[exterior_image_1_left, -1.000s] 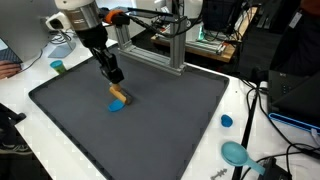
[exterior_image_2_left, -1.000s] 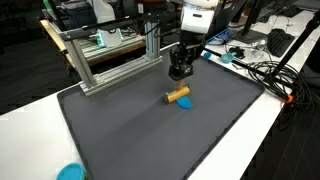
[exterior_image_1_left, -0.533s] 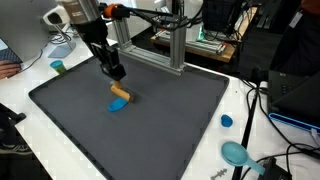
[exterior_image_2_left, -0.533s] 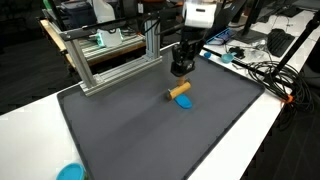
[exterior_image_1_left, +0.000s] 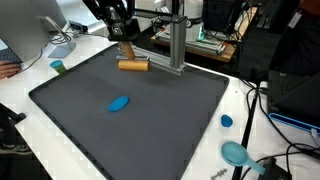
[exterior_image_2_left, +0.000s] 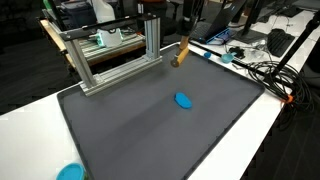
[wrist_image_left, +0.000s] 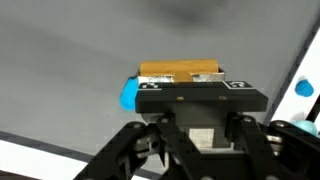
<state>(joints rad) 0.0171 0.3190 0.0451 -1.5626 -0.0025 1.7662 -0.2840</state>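
Note:
My gripper (exterior_image_1_left: 127, 52) is shut on a tan wooden roller (exterior_image_1_left: 132, 65) and holds it high above the dark grey mat (exterior_image_1_left: 170, 125), near the metal frame. In an exterior view the roller (exterior_image_2_left: 181, 53) hangs tilted below the arm, most of which is out of frame. A flat blue oval piece (exterior_image_1_left: 119, 103) lies alone on the mat, also seen in an exterior view (exterior_image_2_left: 184, 100). In the wrist view the roller (wrist_image_left: 180, 72) sits between the fingers (wrist_image_left: 190, 82), with the blue piece (wrist_image_left: 129, 95) below it on the mat.
An aluminium frame (exterior_image_1_left: 172, 40) stands at the mat's back edge (exterior_image_2_left: 110, 62). A small blue cap (exterior_image_1_left: 227, 121) and a teal scoop (exterior_image_1_left: 236, 153) lie on the white table. A green cup (exterior_image_1_left: 58, 67) stands at the far corner. Cables (exterior_image_2_left: 262, 72) lie beside the mat.
The gripper, already closed on the wooden roller at the blue piece, lifted it up and back toward the frame. The blue piece stayed on the mat.

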